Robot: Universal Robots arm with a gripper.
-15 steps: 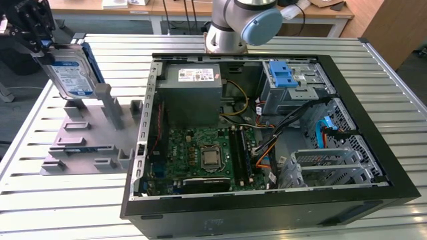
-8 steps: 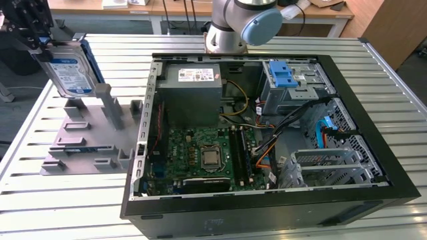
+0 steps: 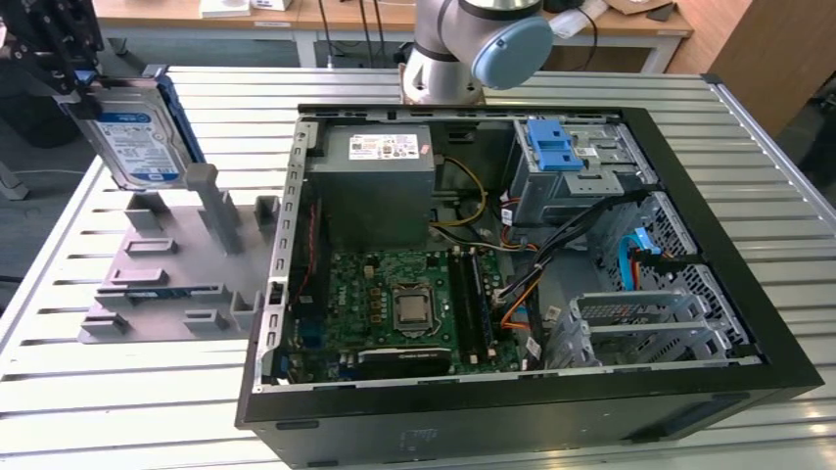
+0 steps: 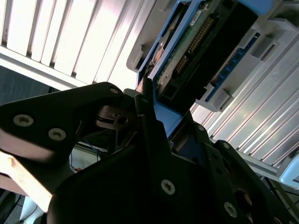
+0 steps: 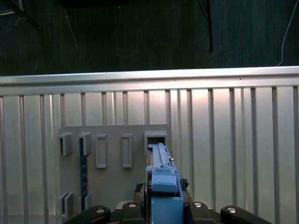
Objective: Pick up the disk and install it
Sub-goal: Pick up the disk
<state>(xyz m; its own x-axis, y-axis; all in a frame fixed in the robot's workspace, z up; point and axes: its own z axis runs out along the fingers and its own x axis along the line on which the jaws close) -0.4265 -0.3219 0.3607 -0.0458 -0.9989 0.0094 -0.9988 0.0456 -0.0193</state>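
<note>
The gripper [image 3: 76, 86] is clenched on the disk [image 3: 133, 142], grasping it by one short end with the blue bracket caught between the fingers. In the first wrist view the bracket edge runs straight out from between the two finger bases. The disk hangs on edge, label side visible in the exterior view, at the far corner of the slatted table [image 3: 117, 411] on the exterior view's left, directly over the grey slotted holder [image 3: 157, 279]. Whether its lower end has fully cleared the holder cannot be determined; in the first wrist view that end lines up with one open slot. The grip across the disk's thickness leaves most of both broad faces free, which is judged to suit sliding the disk into a narrow bay. The second wrist view shows the circuit-board side and connector row of the disk close to the fingers. The open computer case [image 3: 523, 411] lies on its side beside the holder, apart from the disk. Inside it, the drive cage [image 3: 588, 186] with its blue latch [image 3: 555, 147] sits in the far corner towards the exterior view's right, next to the power-supply box [image 3: 379, 176]. The pick-up step is judged to be in hand; installation is not yet begun
</note>
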